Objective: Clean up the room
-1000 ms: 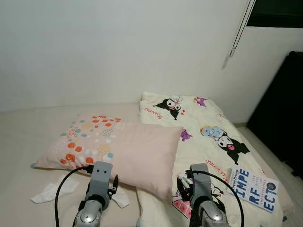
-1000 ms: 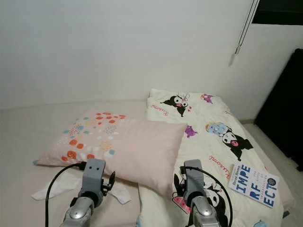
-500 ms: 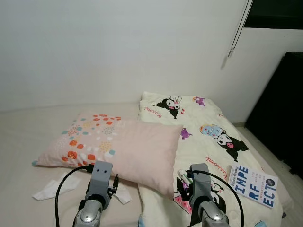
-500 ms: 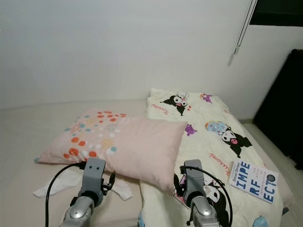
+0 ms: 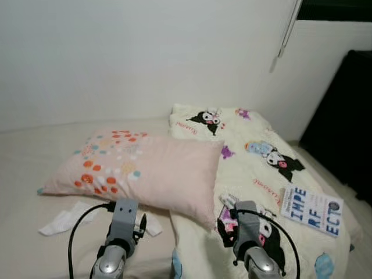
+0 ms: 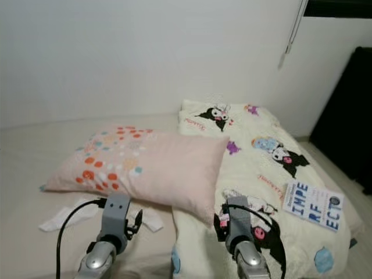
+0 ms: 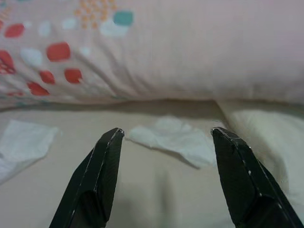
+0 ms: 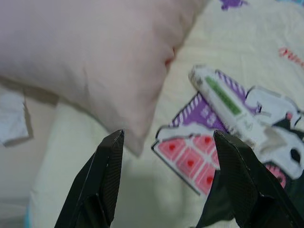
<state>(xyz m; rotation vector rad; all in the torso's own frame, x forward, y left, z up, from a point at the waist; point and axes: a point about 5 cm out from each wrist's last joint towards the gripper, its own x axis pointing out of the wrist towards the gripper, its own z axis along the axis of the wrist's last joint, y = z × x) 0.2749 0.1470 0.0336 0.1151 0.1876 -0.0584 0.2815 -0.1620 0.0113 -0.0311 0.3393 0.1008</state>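
A pink pillow point(image 5: 151, 168) with coloured dots lies across a beige mattress point(image 5: 23, 157) and partly over a cream cartoon blanket point(image 5: 256, 168). Two crumpled white tissues lie in front of the pillow, one point(image 5: 61, 220) at the left and one point(image 7: 175, 140) just beyond my left gripper point(image 7: 166, 135), which is open and empty. My right gripper point(image 8: 168, 137) is open above the blanket, close to a white packet with a green stripe point(image 8: 228, 99) and a pink-and-purple print on the blanket. A white book point(image 5: 311, 209) with blue letters lies on the blanket at the right.
A white wall point(image 5: 145, 52) runs behind the bed. Tall black furniture point(image 5: 343, 116) stands at the right, beside the blanket's edge. A blind cord point(image 5: 285, 35) hangs down the wall at the upper right.
The camera has tilted down a little and moved closer, so the packet and the print by the right gripper show more. Both grippers have come down a little, and nothing was taken hold of.
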